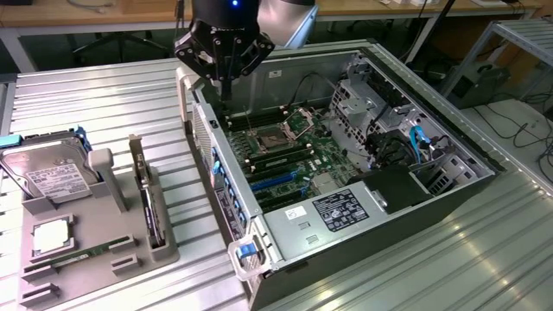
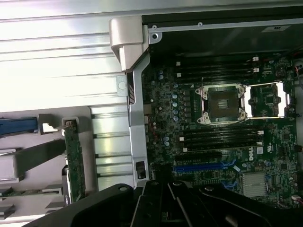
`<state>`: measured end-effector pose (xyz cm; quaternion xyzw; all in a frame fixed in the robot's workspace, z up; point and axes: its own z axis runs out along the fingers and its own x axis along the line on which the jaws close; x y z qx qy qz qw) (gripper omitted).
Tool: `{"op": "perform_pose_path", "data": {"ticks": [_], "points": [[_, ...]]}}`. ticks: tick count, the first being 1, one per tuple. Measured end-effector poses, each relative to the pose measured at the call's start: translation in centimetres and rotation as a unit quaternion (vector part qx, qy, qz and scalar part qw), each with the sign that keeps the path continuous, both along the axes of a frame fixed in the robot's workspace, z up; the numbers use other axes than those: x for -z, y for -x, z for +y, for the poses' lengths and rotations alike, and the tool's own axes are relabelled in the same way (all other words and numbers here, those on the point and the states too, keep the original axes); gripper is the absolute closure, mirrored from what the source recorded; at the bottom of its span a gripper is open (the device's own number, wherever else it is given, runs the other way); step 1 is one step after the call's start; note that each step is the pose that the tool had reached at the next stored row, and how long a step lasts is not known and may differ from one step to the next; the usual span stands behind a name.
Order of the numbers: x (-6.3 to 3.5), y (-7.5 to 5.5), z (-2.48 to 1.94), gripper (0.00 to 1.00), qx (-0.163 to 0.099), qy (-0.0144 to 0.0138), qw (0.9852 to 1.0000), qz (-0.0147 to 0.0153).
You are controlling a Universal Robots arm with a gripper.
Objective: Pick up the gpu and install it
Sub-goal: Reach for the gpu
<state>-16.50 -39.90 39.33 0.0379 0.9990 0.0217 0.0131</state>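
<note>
In the exterior view my gripper hangs over the rear wall of the open case, jaws pinched shut with nothing between them. The gpu stands on edge in the grey holder on that view's left, well apart from me (the hard drive sits just beside it and is not my business). The trouble I foresee is this. If I arrive at that thin upright card with my jaws shut, I would strike its top edge, and that could tip it or jam it crooked in its slot. A grip taken off-centre, with the bracket weighing one end, could let it swing. In the wrist view my gripper sits over the case wall, which stands between the gpu and the board. Carried too low, the card would catch on that wall. The board is crowded, with the open socket near the slots. A tilted or misaligned card could scrape parts or seat only halfway, and pressing harder then would bend something.
</note>
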Motion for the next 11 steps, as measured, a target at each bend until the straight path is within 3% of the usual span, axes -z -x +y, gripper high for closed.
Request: {"op": "perform_pose_path", "data": {"ticks": [11], "points": [[0.0, 0.87, -0.01, 0.89, 0.0, 0.0, 1.0, 0.0]]}}
